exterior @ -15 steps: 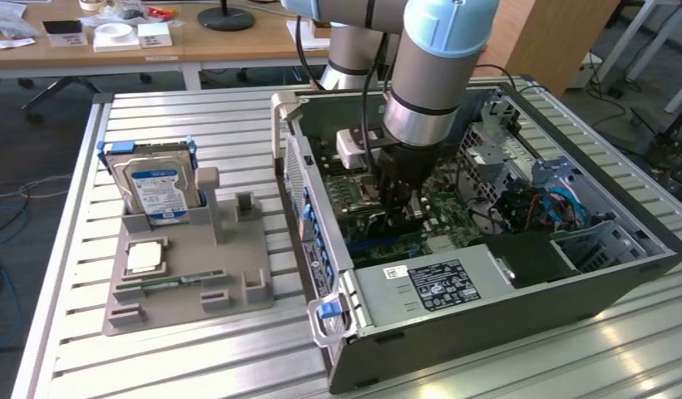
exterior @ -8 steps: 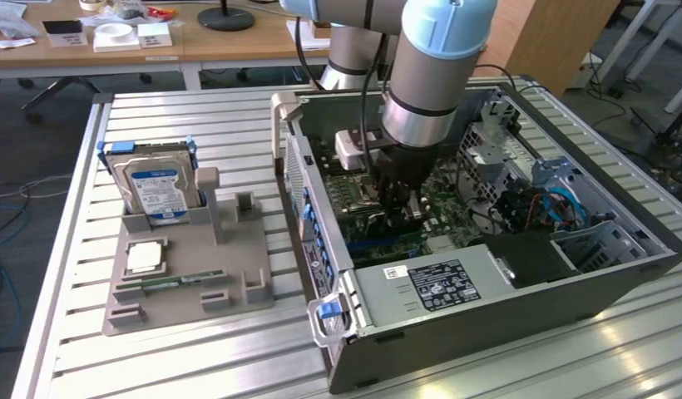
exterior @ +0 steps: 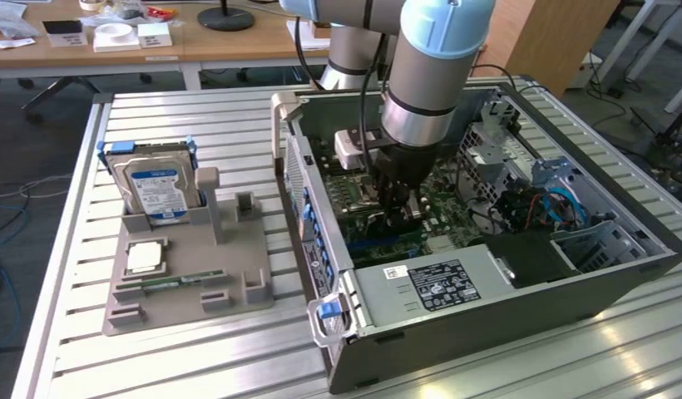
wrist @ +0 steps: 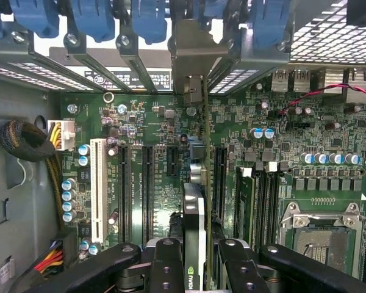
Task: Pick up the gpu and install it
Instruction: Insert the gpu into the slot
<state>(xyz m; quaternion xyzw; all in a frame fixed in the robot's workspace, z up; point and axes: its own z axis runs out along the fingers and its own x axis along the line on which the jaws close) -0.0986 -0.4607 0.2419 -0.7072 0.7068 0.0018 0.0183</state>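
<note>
Slatted metal table (exterior: 185, 357) in an office; one open computer case (exterior: 519, 316) on it, inside which the hand (wrist: 198, 256) grips one gpu (wrist: 194, 207).

Exterior view looks down on the open case (exterior: 541, 303); wrist view closely faces their shared motherboard (wrist: 152, 128).

The tabletop (exterior: 208, 366) is ribbed bare aluminium with a soft sheen. The parts holder (exterior: 241, 249) looks like matt grey plastic. The case (exterior: 519, 307) is dark painted metal, the motherboard (wrist: 146, 116) glossy green, the gpu (wrist: 194, 213) shiny along its edge, the hand (wrist: 195, 262) matt black.
</note>
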